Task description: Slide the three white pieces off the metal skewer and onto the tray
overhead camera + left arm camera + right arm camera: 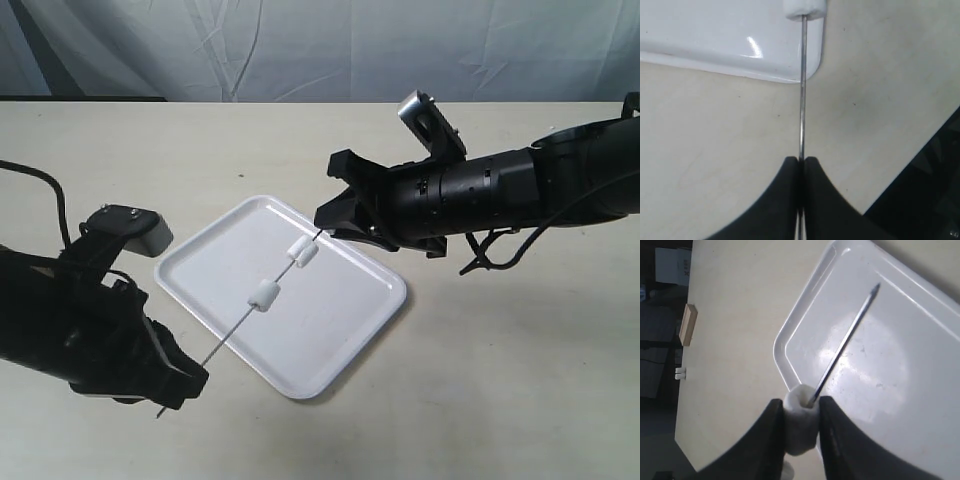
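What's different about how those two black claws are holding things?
The left gripper pinches the bare metal skewer, jaws nearly touching; the right gripper squeezes a white piece, which holds its jaws apart. The left gripper sits off the tray, the right gripper by its opposite rim. Both are black and grip at the skewer's ends.

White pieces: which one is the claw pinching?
The white piece squeezed in the right gripper; the other two sit untouched farther along the skewer.

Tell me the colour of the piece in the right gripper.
White; the piece shows best in the right wrist view.
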Action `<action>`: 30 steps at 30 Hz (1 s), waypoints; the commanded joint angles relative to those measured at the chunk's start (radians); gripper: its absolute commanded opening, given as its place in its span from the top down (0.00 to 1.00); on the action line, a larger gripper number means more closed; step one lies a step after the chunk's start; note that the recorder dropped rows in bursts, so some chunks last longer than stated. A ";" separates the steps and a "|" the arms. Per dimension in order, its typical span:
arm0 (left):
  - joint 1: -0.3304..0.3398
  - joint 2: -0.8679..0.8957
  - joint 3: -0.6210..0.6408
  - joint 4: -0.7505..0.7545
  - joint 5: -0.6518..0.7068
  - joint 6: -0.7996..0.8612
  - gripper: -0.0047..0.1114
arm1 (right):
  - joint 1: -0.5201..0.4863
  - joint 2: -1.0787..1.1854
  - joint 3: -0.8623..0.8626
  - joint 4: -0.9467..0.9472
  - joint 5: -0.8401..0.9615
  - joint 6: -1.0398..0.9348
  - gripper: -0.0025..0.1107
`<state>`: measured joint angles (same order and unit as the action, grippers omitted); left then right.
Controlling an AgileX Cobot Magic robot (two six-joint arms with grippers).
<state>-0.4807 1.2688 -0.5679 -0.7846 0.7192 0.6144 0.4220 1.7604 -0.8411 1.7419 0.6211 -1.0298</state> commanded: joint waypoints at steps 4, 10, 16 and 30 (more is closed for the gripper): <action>-0.010 -0.006 0.003 0.007 -0.008 -0.012 0.96 | 0.000 0.000 -0.007 0.003 0.020 -0.007 0.78; -0.010 -0.006 0.003 0.016 0.002 -0.012 0.96 | 0.000 0.000 -0.007 0.003 0.020 -0.007 0.95; -0.010 -0.006 0.005 0.041 0.002 -0.012 0.96 | 0.000 0.000 -0.007 0.003 0.016 -0.007 0.98; -0.010 -0.006 0.145 -0.002 -0.024 -0.039 0.96 | -0.002 0.000 -0.044 0.003 -0.081 -0.007 0.98</action>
<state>-0.4874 1.2667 -0.4598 -0.7922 0.6578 0.6027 0.4325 1.7621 -0.8604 1.7236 0.6183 -1.0253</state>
